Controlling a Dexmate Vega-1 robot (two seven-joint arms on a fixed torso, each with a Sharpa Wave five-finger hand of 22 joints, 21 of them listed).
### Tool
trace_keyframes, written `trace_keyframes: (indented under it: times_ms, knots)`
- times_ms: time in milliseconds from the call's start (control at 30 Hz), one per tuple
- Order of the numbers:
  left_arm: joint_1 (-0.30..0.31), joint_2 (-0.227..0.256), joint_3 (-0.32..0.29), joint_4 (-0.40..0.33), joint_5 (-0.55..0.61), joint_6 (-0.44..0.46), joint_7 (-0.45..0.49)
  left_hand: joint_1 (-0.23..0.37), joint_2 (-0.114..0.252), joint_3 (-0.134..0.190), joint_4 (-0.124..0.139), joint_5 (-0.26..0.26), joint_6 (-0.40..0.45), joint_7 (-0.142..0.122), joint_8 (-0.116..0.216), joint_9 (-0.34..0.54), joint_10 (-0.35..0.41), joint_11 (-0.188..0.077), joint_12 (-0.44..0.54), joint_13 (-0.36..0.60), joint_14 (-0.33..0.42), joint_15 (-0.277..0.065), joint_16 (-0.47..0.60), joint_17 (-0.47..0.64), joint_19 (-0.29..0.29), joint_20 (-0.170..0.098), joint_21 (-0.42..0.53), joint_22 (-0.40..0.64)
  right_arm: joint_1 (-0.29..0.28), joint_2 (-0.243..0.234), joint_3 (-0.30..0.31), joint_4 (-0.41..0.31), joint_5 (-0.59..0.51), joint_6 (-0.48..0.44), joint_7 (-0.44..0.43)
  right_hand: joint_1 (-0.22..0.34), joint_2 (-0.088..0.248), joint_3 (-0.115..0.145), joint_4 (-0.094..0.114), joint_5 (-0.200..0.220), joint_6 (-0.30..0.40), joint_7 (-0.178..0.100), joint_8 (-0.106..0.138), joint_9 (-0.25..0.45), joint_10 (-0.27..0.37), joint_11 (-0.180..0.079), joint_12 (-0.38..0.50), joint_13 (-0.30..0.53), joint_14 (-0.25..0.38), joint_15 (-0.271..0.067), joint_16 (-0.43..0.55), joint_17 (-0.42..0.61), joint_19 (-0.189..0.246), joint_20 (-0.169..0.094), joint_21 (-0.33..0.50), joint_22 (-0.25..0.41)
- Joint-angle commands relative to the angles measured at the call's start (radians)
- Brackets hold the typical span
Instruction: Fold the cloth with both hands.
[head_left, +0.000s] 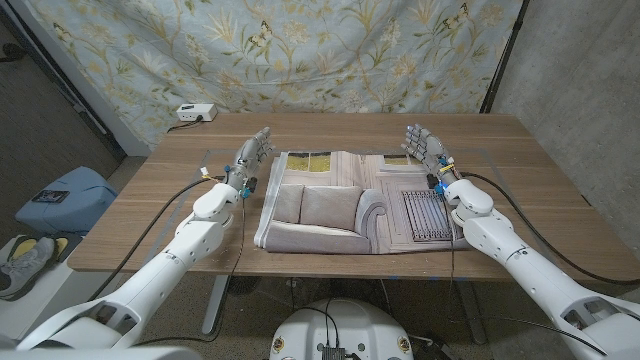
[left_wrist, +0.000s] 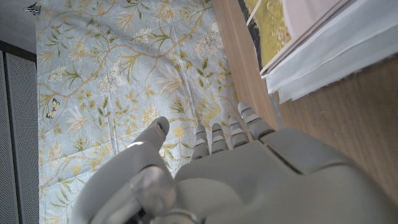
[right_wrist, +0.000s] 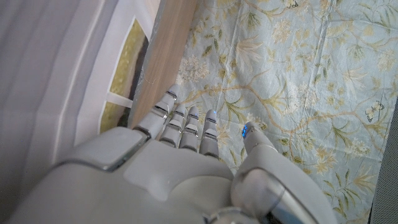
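Note:
A printed cloth (head_left: 350, 202) showing a sofa and a room lies spread on the wooden table (head_left: 160, 200), its front edge near the table's front. My left hand (head_left: 250, 155) stands beside the cloth's left edge, fingers apart and holding nothing. My right hand (head_left: 428, 152) stands over the cloth's far right corner, also with fingers apart and nothing in it. In the left wrist view my left hand (left_wrist: 249, 180) has the cloth's edge (left_wrist: 323, 56) beside it. In the right wrist view my right hand (right_wrist: 180, 168) reaches past the cloth (right_wrist: 56, 81) toward the backdrop.
A small white device (head_left: 196, 113) with a cable sits at the table's far left corner. A floral fabric backdrop (head_left: 300, 45) hangs behind the table. A blue bag (head_left: 62, 200) lies to the left, and shoes (head_left: 25, 260) lie on a white box there.

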Motion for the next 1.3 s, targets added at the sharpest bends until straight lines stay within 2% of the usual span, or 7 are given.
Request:
trace_keyframes:
  times_ms: [33, 467, 733, 967, 1100, 1300]
  knots:
    - [0.021, 0.016, -0.005, -0.027, -0.003, 0.001, -0.006, 0.011, -0.001, 0.006, -0.001, 0.006, 0.008, -0.001, 0.003, 0.004, 0.003, 0.004, 0.007, 0.004, 0.001, 0.008, 0.007, 0.004, 0.007, 0.0, 0.004, 0.005, -0.007, 0.005, -0.008, -0.012, -0.008, -0.01, -0.016, 0.009, -0.001, 0.006, -0.002, 0.006, 0.009, -0.002, 0.006, 0.002, 0.01, 0.001, 0.006, 0.004, 0.008, 0.001, 0.005, 0.002, 0.004, 0.002, 0.006, 0.002]
    - [0.068, 0.071, -0.008, -0.113, 0.029, 0.02, 0.02, 0.021, 0.001, 0.009, -0.01, 0.009, 0.013, 0.001, 0.003, 0.004, 0.007, 0.006, 0.007, 0.004, -0.002, 0.01, 0.004, 0.003, 0.004, 0.002, 0.002, 0.005, -0.029, -0.02, -0.002, -0.067, -0.028, -0.026, -0.055, 0.012, -0.003, 0.005, -0.007, 0.006, 0.012, 0.0, 0.006, 0.002, 0.011, 0.003, 0.005, 0.004, 0.009, 0.005, 0.006, 0.001, 0.005, 0.006, 0.006, 0.002]
    - [0.103, 0.116, -0.013, -0.174, 0.059, 0.027, 0.037, 0.029, 0.0, 0.013, -0.019, 0.011, 0.017, 0.001, 0.003, 0.003, 0.009, 0.007, 0.006, 0.004, -0.002, 0.011, 0.004, 0.002, 0.004, 0.002, 0.002, 0.005, -0.02, -0.016, -0.007, -0.054, -0.038, -0.017, -0.052, 0.012, -0.003, 0.005, -0.008, 0.006, 0.011, -0.001, 0.005, 0.002, 0.009, 0.003, 0.004, 0.004, 0.007, 0.004, 0.006, 0.001, 0.003, 0.005, 0.006, 0.002]
    - [0.147, 0.171, -0.027, -0.256, 0.085, 0.04, 0.053, 0.034, -0.003, 0.014, -0.025, 0.013, 0.016, 0.0, 0.001, 0.003, 0.007, 0.008, 0.005, 0.004, -0.003, 0.012, 0.003, 0.001, 0.004, 0.003, 0.001, 0.005, -0.022, -0.013, -0.002, -0.056, -0.048, -0.008, -0.074, 0.012, -0.002, 0.005, -0.009, 0.006, 0.011, -0.001, 0.004, 0.002, 0.009, 0.005, 0.004, 0.004, 0.007, 0.003, 0.006, 0.001, 0.003, 0.005, 0.006, 0.002]
    - [0.185, 0.201, -0.042, -0.316, 0.097, 0.058, 0.082, 0.038, -0.004, 0.014, -0.03, 0.014, 0.013, -0.001, 0.0, 0.003, 0.006, 0.01, 0.003, 0.003, -0.005, 0.012, 0.002, 0.001, 0.003, 0.003, 0.001, 0.005, -0.022, -0.023, 0.0, -0.07, -0.049, -0.024, -0.079, 0.012, -0.001, 0.005, -0.009, 0.006, 0.011, -0.002, 0.004, 0.002, 0.01, 0.004, 0.004, 0.004, 0.007, 0.005, 0.007, 0.001, 0.002, 0.005, 0.006, 0.002]
    - [0.224, 0.236, -0.049, -0.369, 0.134, 0.075, 0.112, 0.041, -0.006, 0.013, -0.035, 0.014, 0.008, -0.003, -0.003, 0.003, 0.004, 0.007, 0.002, 0.003, -0.007, 0.014, 0.001, 0.001, 0.0, 0.006, 0.0, 0.005, -0.025, -0.036, 0.008, -0.09, -0.048, -0.039, -0.088, 0.019, 0.0, 0.007, -0.015, 0.006, 0.013, 0.002, 0.004, 0.002, 0.011, 0.009, 0.004, 0.004, 0.008, 0.008, 0.007, 0.0, 0.005, 0.01, 0.007, 0.002]
